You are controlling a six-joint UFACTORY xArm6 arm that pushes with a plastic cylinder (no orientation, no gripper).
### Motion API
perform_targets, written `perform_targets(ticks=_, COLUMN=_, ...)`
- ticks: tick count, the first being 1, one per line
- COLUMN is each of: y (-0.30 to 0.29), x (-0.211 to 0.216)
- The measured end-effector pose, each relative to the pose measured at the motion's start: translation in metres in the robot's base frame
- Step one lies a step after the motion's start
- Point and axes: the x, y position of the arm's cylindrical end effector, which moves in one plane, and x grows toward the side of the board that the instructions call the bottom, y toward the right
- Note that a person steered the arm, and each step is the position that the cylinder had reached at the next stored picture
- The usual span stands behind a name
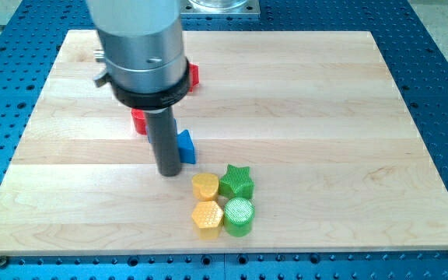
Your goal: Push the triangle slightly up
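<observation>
A blue triangle block (pixel 187 147) lies on the wooden board (pixel 325 117), left of centre. My tip (pixel 169 173) rests on the board just left of and below the triangle, touching or nearly touching its left side. The rod hides part of the triangle. A red block (pixel 138 122) shows partly behind the rod, above and left of the triangle. Another red block (pixel 194 75) peeks out from behind the arm's body near the view's top.
Below and right of the triangle sits a tight cluster: a yellow block (pixel 205 187), a green star (pixel 237 183), a yellow hexagon (pixel 208 217) and a green cylinder (pixel 239 216). The blue perforated table (pixel 442 93) surrounds the board.
</observation>
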Motion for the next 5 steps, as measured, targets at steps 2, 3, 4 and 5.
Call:
perform_targets(ticks=2, y=0.014, x=-0.005)
perform_targets(ticks=3, y=0.016, x=-0.005)
perform_targets(ticks=4, y=-0.006, x=-0.005)
perform_targets(ticks=5, y=-0.036, x=-0.005)
